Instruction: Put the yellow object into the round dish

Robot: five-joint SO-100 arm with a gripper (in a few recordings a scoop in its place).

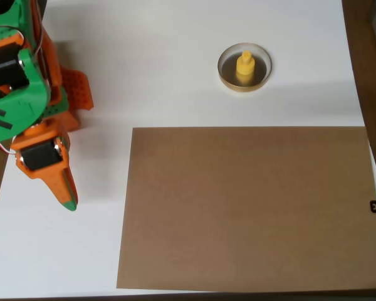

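The yellow object [245,67] stands upright inside the round dish [226,70], knob on top, on the white table at the upper right of the overhead view. The dish has a tan rim and a dark inside. My orange and green gripper [67,199] is far away at the left edge, pointing down the picture. Its fingers lie together in a narrow tip and nothing is held between them.
A large brown sheet [247,207] covers the lower right of the white table [163,69]. The arm's green and orange body [25,75] fills the upper left corner. A dark wooden edge [370,63] runs along the right side.
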